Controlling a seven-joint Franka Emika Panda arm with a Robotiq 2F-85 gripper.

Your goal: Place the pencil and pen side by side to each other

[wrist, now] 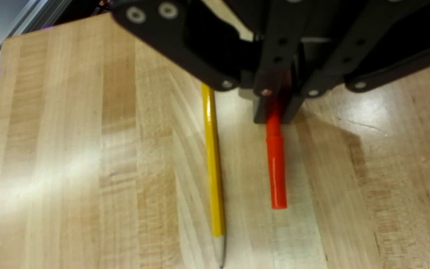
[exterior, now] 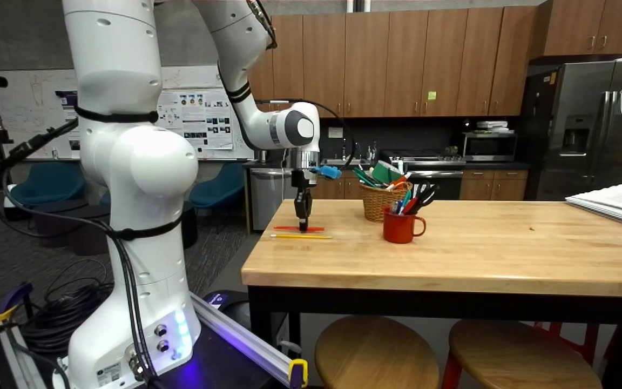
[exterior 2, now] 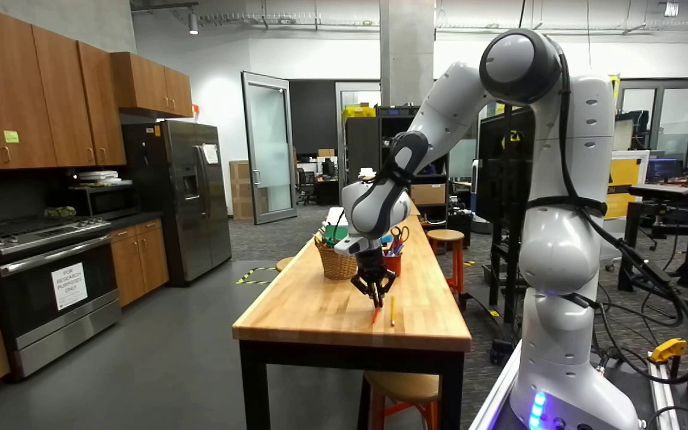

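Yellow pencil (wrist: 214, 168) lies on the wooden table (wrist: 88, 168) in the lower middle of the wrist view, its tip by the bottom edge. The red pen (wrist: 277, 168) is just right of it — with a gap between — and the black gripper (wrist: 274, 112) is squeezed onto that pen.

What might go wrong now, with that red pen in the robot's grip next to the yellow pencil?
The gripper looks closed on the red pen, with the yellow pencil lying beside it, a small gap between. Opening wide might knock the yellow pencil askew. The red pen also looks rounded, so once let go it might roll out of line.
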